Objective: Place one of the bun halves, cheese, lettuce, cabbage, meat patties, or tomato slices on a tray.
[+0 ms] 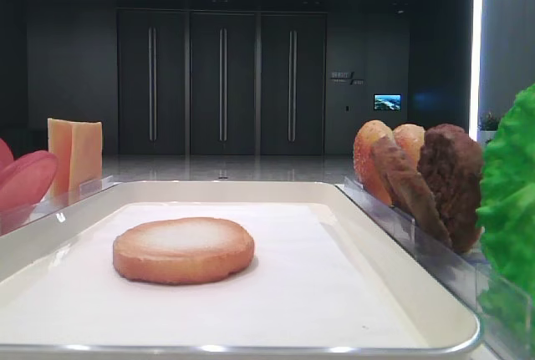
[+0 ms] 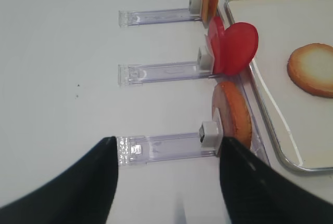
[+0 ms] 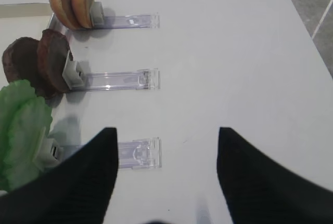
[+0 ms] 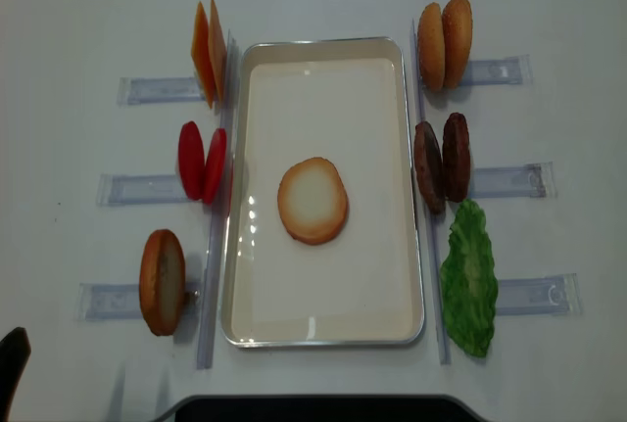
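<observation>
One bun half (image 4: 313, 201) lies cut face up mid-tray (image 4: 323, 327), while both the left gripper (image 2: 167, 182) and right gripper (image 3: 165, 177) hover wide and empty over the table (image 4: 69, 40), fingertips visible above the wrist views' lower edge, arms unseen overhead.

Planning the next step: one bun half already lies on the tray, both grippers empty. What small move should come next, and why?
Probably send the right gripper, open and empty, toward the meat patties standing beside the tray: the bun half lies cut face up, uncovered.
</observation>
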